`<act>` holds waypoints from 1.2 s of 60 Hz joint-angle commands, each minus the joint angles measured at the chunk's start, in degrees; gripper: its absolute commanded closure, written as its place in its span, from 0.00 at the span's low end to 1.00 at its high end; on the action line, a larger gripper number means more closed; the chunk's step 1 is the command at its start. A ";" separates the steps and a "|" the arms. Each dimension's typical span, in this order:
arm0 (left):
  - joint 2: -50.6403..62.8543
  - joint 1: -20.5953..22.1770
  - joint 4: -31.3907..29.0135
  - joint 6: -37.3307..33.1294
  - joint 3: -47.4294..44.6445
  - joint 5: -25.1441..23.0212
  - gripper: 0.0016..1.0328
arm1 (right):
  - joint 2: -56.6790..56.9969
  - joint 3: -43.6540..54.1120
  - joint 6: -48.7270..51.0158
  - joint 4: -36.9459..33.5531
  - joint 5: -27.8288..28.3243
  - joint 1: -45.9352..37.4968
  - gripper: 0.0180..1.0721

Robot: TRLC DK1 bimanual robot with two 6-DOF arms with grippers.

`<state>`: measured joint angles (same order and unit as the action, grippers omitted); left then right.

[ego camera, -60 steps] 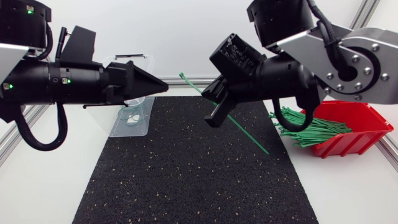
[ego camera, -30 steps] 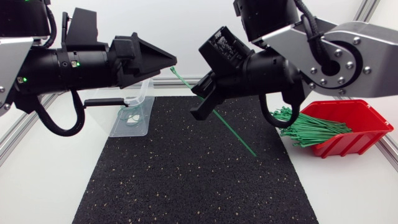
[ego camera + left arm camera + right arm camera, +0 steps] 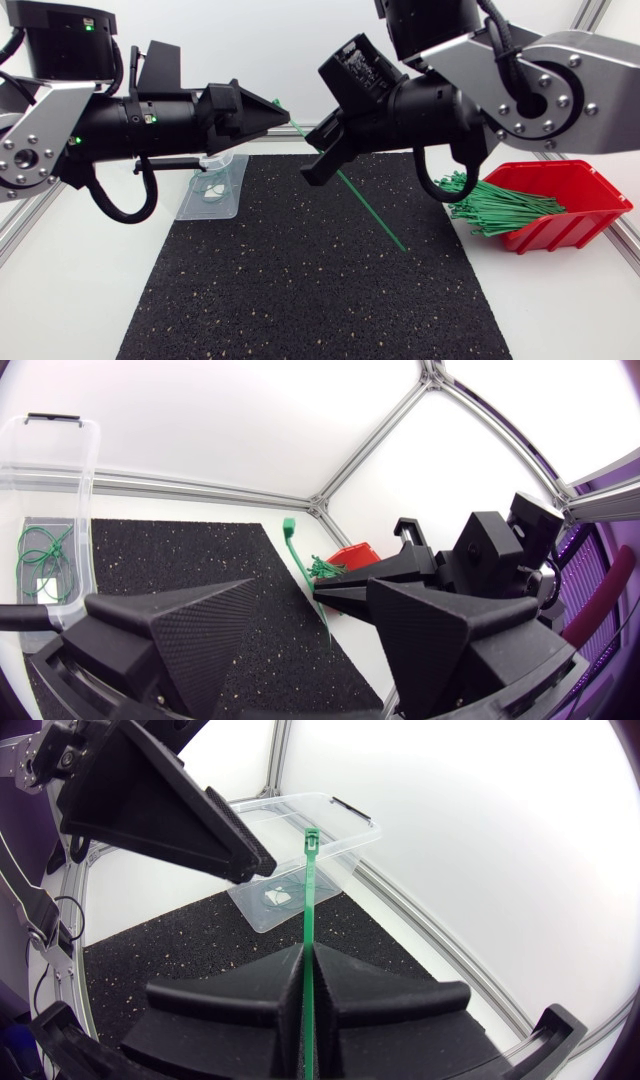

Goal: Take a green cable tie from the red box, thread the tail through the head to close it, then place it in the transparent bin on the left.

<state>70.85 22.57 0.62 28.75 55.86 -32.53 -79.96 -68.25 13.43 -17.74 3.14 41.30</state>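
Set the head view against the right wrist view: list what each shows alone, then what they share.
Head view only: the red box with its spare ties, and the cable tie slanting tail-down over the mat. Right wrist view only: the right gripper shut on the tie, fingers meeting it from both sides. Both: the tie's head, the left gripper, the transparent bin and the mat.

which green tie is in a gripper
The straight cable tie pinched in the right gripper; the others lie in the red box or the transparent bin.
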 commanded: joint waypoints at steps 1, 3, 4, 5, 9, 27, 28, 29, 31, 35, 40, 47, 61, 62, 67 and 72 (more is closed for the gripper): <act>0.96 -0.16 2.01 2.45 -1.54 -0.16 0.29 | -1.07 -1.36 -1.30 0.95 -0.06 0.71 0.95; 1.05 -0.16 2.19 2.54 -1.63 -0.07 0.29 | -1.07 -1.19 -1.57 1.13 -0.15 0.80 0.95; 1.05 -0.07 2.45 2.62 -1.63 -0.16 0.29 | -1.07 -1.10 -1.57 1.13 -0.06 0.80 0.95; 1.05 -0.07 2.54 2.71 -1.71 -0.16 0.29 | -1.07 -1.10 -1.65 1.21 -0.15 0.80 0.95; 1.31 -0.07 4.39 3.85 -2.07 -0.07 0.35 | -1.07 -1.01 -1.92 1.39 -0.15 0.89 0.95; 2.63 0.02 6.58 4.56 -2.86 -0.07 0.40 | -0.81 -0.48 -2.44 1.83 -0.06 1.06 0.95; 2.72 0.02 6.67 4.56 -2.95 -0.07 0.40 | -0.81 -0.48 -2.44 1.83 0.03 1.15 0.95; 2.72 0.11 6.76 4.56 -2.95 -0.07 0.41 | -0.72 -0.48 -2.44 1.83 0.03 1.15 0.95; 2.72 0.11 6.94 4.56 -3.03 -0.07 0.42 | -0.72 -0.48 -2.62 1.83 0.03 1.15 0.95; 2.80 0.02 7.20 4.65 -3.12 -0.07 0.43 | -0.63 -0.39 -2.71 1.83 0.12 1.33 0.95; 2.89 0.11 7.64 4.82 -3.30 -0.16 0.47 | -0.54 0.13 -3.06 2.27 0.12 1.50 0.95; 2.89 0.37 7.73 5.00 -3.38 -0.25 0.47 | -0.63 0.57 -3.50 2.62 0.03 2.03 0.95; 2.89 0.20 8.43 5.35 -3.74 -0.34 0.55 | -0.54 1.10 -4.38 2.80 -0.06 3.09 0.95; 2.89 0.20 8.61 5.44 -3.74 -0.34 0.56 | -0.46 1.19 -4.38 2.88 -0.06 3.09 0.95; 2.89 0.20 9.05 5.79 -4.09 -0.34 0.59 | -0.37 1.36 -4.73 3.06 -0.15 3.09 0.95; 2.89 0.28 9.13 5.79 -4.09 -0.34 0.61 | -0.37 1.54 -4.82 3.23 -0.32 3.09 0.95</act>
<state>72.84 22.59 8.93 33.04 53.47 -32.53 -80.16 -68.14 10.20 -15.11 3.14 43.94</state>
